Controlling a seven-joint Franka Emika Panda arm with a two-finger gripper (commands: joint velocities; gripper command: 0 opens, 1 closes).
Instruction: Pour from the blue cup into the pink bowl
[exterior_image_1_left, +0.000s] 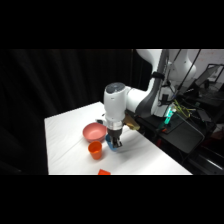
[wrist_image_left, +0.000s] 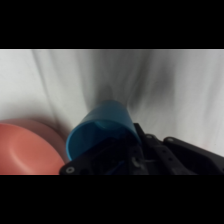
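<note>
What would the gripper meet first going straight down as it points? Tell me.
The blue cup: it sits right under the gripper, possibly touching it, which I cannot tell. The pink bowl lies beside that line, not in it.

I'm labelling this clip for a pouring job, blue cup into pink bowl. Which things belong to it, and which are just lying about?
Part of the job:
- blue cup, at the end effector
- pink bowl

Lying about:
- orange cup
- small orange thing at the table's near edge

bright blue cup (wrist_image_left: 102, 127), salmon-pink bowl (exterior_image_1_left: 94, 132), orange cup (exterior_image_1_left: 95, 150), white table (exterior_image_1_left: 67, 130), white arm (exterior_image_1_left: 116, 102)
</note>
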